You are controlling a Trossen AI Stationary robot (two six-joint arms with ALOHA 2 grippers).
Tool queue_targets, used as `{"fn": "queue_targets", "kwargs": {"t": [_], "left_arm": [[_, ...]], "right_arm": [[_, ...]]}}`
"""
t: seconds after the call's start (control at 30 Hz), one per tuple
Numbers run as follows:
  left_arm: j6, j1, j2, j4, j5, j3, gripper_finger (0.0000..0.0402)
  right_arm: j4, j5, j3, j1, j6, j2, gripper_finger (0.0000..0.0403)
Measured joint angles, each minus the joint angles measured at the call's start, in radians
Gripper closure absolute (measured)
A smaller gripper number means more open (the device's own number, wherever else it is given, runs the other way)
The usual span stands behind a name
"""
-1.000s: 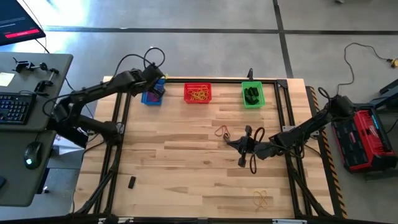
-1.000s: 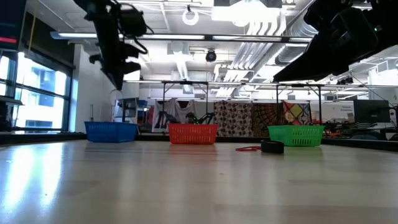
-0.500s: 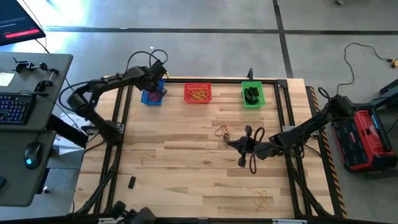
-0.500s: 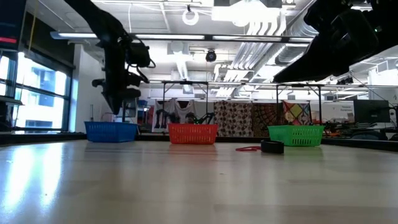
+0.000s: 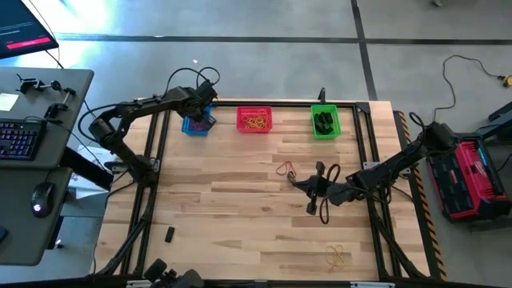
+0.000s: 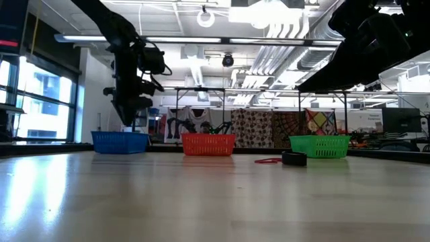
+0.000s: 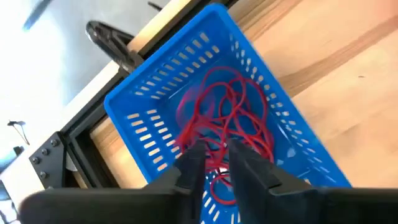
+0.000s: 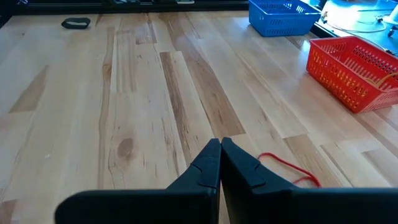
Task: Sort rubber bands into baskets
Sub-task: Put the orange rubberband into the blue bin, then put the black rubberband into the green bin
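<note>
Overhead, the left gripper (image 5: 205, 114) hangs just over the blue basket (image 5: 194, 126), which sits at 11 o'clock on the table (image 5: 240, 208). The red basket (image 5: 254, 120) is at 12 o'clock and the green basket (image 5: 325, 122) at 1 o'clock. In the left wrist view its fingers (image 7: 194, 163) stand slightly parted, tips still above the red rubber bands (image 7: 230, 118) that lie tangled in the blue basket. Whether one strand lies across a fingertip cannot be told.

Principal risk: a thin loop clinging to a finger, or hooked round it, would ride up as the arm lifts and either fall outside the rim or drag part of the tangle with it. The springy heap sits well below the rim, so a loop must ride up some way to tip over. A second risk is a fingertip catching the mesh and shifting the light basket toward the table's edge frame.

The right gripper (image 8: 219, 155) waits low over the boards at about 3 o'clock from the table's centre, fingers pressed together and holding nothing. A loose red band (image 8: 289, 168) lies just beside it. A descent with the fingers closed like that would likely push this band flat along the wood rather than catch it.

Unsorted bands also lie well apart: tan loops (image 5: 336, 256) at 5 o'clock and a short dark band (image 5: 170, 234) at 7 o'clock.
</note>
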Motion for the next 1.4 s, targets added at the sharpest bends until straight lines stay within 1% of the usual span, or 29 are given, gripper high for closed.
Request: {"fn": "queue_targets", "kwargs": {"t": [0.17, 0.3, 0.43, 0.53, 0.67, 0.83, 0.93, 1.03, 1.13, 1.2, 1.4], "left_arm": [[0.003, -0.037, -0.012, 0.021, -0.034, 0.0, 0.0296], [0.003, -0.072, -0.013, 0.075, -0.036, 0.0, 0.0269], [0.003, -0.113, -0.013, 0.175, -0.036, -0.028, 0.0256], [0.012, -0.149, -0.014, 0.242, -0.038, -0.05, 0.0254], [0.021, -0.194, -0.042, 0.308, -0.045, -0.091, 0.0254], [0.032, -0.261, -0.139, 0.418, -0.046, -0.157, 0.0254], [0.032, -0.309, -0.226, 0.5, -0.006, -0.21, 0.0254], [0.022, -0.374, -0.315, 0.592, 0.05, -0.278, 0.0254], [-0.006, -0.453, -0.399, 0.701, 0.083, -0.351, 0.0254], [-0.013, -0.51, -0.44, 0.779, 0.086, -0.391, 0.0254], [-0.039, -0.689, -0.51, 0.871, 0.086, -0.448, 0.0254]], "right_arm": [[-0.014, 0.0, 0.0, -0.001, -0.008, 0.0, 0.0403], [-0.035, 0.0, 0.0, -0.001, -0.008, 0.0, 0.0403], [-0.034, 0.0, 0.0, -0.002, -0.007, 0.0, 0.0401], [-0.035, -0.002, 0.0, -0.024, 0.02, 0.0, 0.0391], [-0.047, 0.005, 0.0, -0.067, 0.05, 0.0, 0.0355], [-0.086, 0.024, 0.0, -0.105, 0.12, 0.0, 0.0286], [-0.108, 0.039, 0.0, -0.108, 0.158, 0.0, 0.0248], [-0.105, 0.056, 0.0, -0.108, 0.161, 0.019, 0.0219], [-0.087, 0.06, 0.001, -0.108, 0.184, 0.062, 0.0202], [-0.075, 0.07, 0.001, -0.108, 0.187, 0.103, 0.0198], [-0.021, 0.079, 0.001, -0.108, 0.232, 0.22, 0.0196]]}}
